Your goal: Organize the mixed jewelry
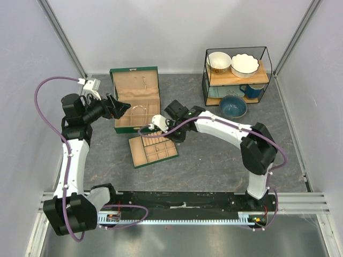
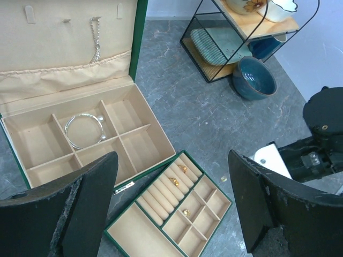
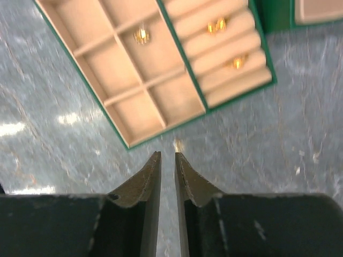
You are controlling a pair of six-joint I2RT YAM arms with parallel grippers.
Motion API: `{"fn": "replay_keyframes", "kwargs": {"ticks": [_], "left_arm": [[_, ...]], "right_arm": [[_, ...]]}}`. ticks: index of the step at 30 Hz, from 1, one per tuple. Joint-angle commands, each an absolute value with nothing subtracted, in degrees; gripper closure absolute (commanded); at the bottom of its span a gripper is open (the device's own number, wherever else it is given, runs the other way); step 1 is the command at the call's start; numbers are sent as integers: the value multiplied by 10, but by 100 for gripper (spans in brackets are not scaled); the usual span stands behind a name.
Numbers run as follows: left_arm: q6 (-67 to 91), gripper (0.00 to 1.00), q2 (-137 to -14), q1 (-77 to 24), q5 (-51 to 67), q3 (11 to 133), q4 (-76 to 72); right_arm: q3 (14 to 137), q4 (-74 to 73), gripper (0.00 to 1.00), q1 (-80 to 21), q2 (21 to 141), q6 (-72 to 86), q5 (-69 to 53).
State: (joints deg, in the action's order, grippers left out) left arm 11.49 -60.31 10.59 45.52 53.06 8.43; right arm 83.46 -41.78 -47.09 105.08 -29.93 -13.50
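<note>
Though tiny, gold rings [image 3: 217, 25] glint on tan rolls [image 3: 214, 47].

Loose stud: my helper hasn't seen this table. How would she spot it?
Find the small green tray in front of the open box. Just off its edge, on bare table, lies a gold stud; the other gold pieces sit inside.

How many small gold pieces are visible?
4 gold pieces: one and another on the tray ring rolls, one in a square tray compartment, one loose on the table beside the tray. Others may be hidden.
</note>
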Motion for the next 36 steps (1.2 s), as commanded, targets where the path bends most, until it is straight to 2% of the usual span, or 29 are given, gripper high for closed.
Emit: {"fn": "replay_keyframes", "kwargs": {"ticks": [1, 7, 11, 14, 17, 27, 36], "left_arm": [[99, 9, -592, 109, 441, 536, 68], [101, 10, -587, 109, 373, 548, 83], [101, 9, -586, 109, 361, 548, 85], [100, 10, -586, 110, 359, 548, 86], [100, 10, -590, 109, 364, 548, 85], [101, 10, -599, 110, 378, 544, 78], [103, 10, -596, 109, 383, 544, 78]], "right_arm": [[906, -411, 76, -500, 1102, -287, -162], [940, -406, 76, -530, 1144, -280, -165], [927, -389, 76, -532, 1145, -278, -117], [901, -375, 68, -524, 1127, -274, -90], [868, -367, 64, -510, 1095, -272, -69], [768, -359, 63, -450, 1027, -285, -22], [730, -345, 58, -415, 1035, -288, -50]]}}
